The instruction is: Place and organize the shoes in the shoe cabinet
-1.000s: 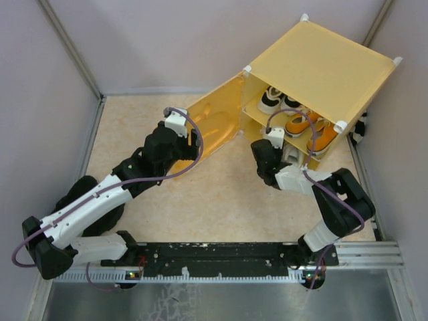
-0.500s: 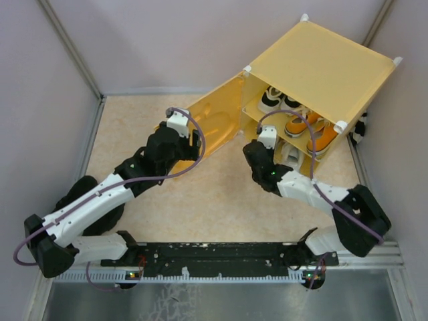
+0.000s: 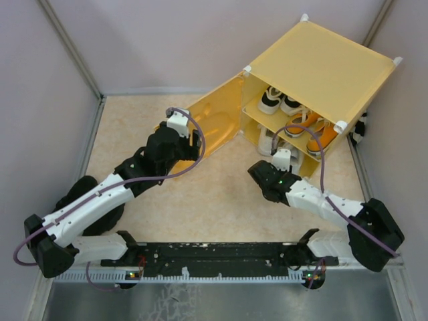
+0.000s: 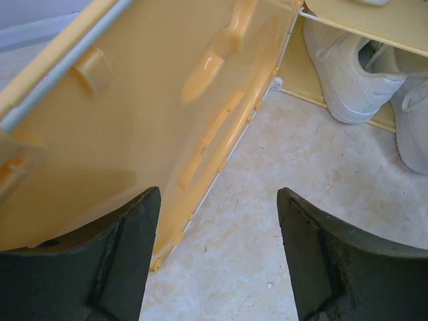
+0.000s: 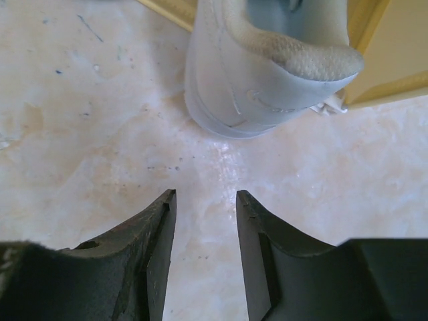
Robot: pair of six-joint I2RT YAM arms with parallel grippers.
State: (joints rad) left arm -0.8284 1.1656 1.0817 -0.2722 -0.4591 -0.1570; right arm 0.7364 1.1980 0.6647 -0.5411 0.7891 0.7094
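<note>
Right wrist shows your right gripper (image 5: pixel 206 200) pulled back from the off-white shoe (image 5: pixel 267 87), jaws half-open and empty. Its heel pokes past the shoe cabinet's (image 5: pixel 401 67) front edge, so nudge it in.

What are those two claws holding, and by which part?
Nothing. The left gripper is open beside the cabinet door; the right gripper is empty, facing the heel of an off-white shoe.

Bright, even diffuse light, soft shadows; faint glare on tabletop (image 5: pixel 221 157) in right wrist view, near fingers (image 5: pixel 144 267) slightly blurred, overhead sharp.
</note>
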